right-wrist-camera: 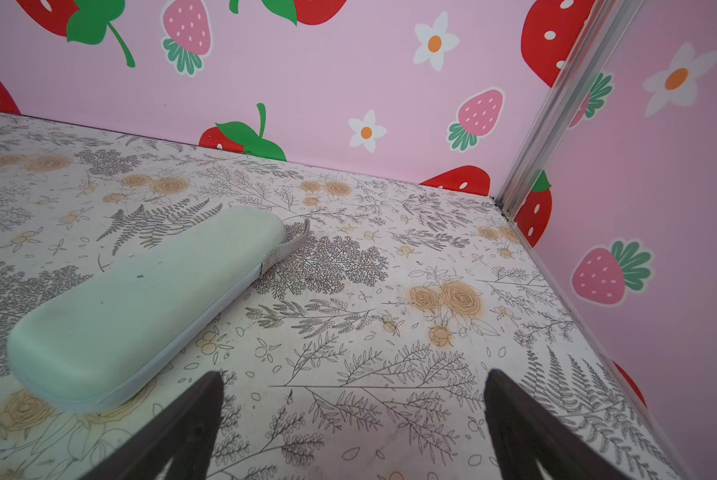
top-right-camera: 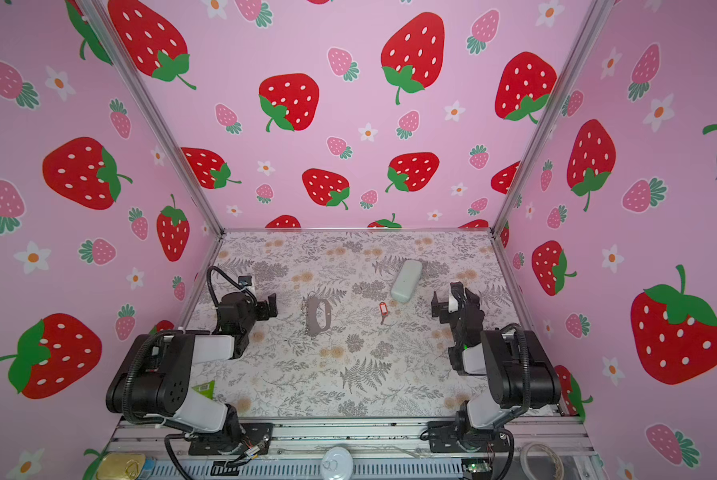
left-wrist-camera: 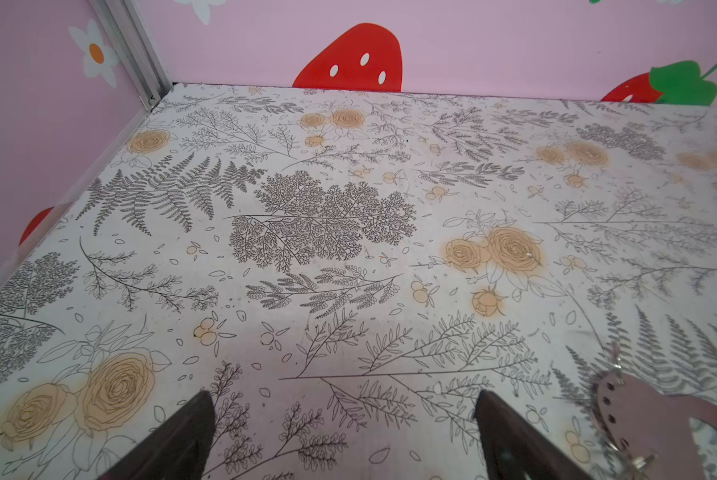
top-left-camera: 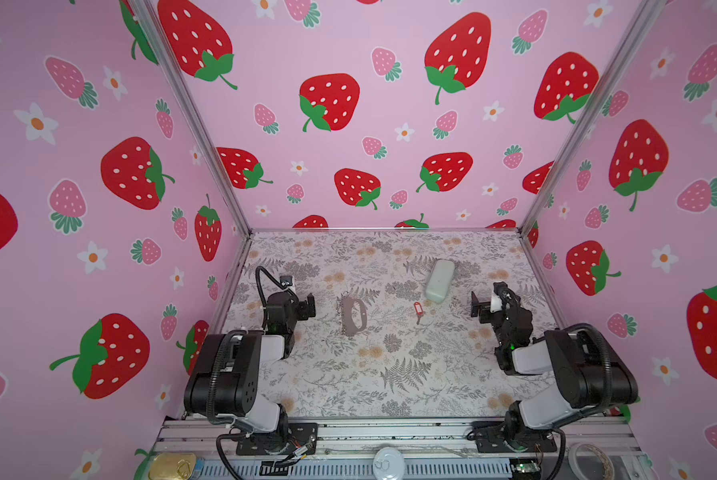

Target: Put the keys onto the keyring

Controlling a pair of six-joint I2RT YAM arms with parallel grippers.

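Evidently at the outset: left gripper (top-left-camera: 308, 306) and right gripper (top-left-camera: 479, 308) gape empty (touching nothing), so grasping keys (top-left-camera: 418, 310) and keyring (top-left-camera: 354, 318) seems next.

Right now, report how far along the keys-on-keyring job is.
Done: nothing yet. The key with its red tag lies on the table, apart from the keyring. In hand: nothing; the left claw and the right claw are both open and empty. Left: everything, from picking up the key to threading it onto the keyring.
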